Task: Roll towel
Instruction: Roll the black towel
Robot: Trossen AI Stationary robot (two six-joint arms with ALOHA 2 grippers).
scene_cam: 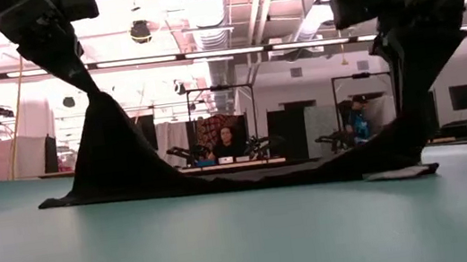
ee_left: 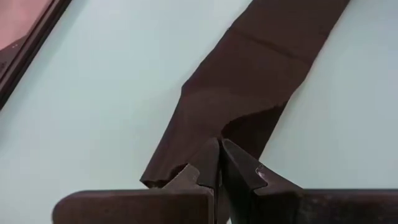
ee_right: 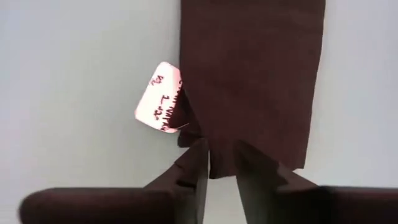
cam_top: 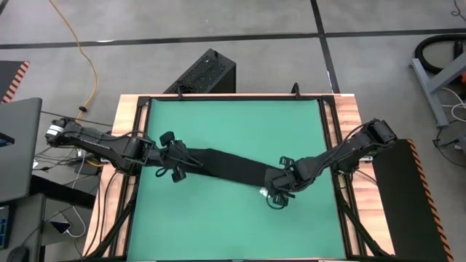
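The black towel point(cam_top: 226, 166) lies as a long folded strip across the green mat point(cam_top: 233, 218), running from left to right. Its small white tag point(ee_right: 159, 98) shows at the right end. My left gripper point(cam_top: 175, 159) is shut on the strip's left end. My right gripper point(cam_top: 280, 185) is opening around the right end. In the low view both ends are raised and the middle point(scene_cam: 248, 176) rests on the mat. My left gripper pinches the towel's left end point(ee_left: 217, 134) between its two fingers, coming from above. That end is lifted off the mat and the cloth slopes down to the resting middle. My right gripper has the towel's right end edge point(ee_right: 221, 163) between its two fingers, next to the tag, from above. That end is lifted, the cloth slopes down toward the middle, and a corner point(scene_cam: 402, 172) lies on the mat.
A wooden frame point(cam_top: 131, 124) borders the mat. A hard black ribbed box point(cam_top: 204, 73) stands beyond the table's far edge. People sit at desks in the room behind the table point(scene_cam: 228, 141). Bare mat lies near and far of the towel.
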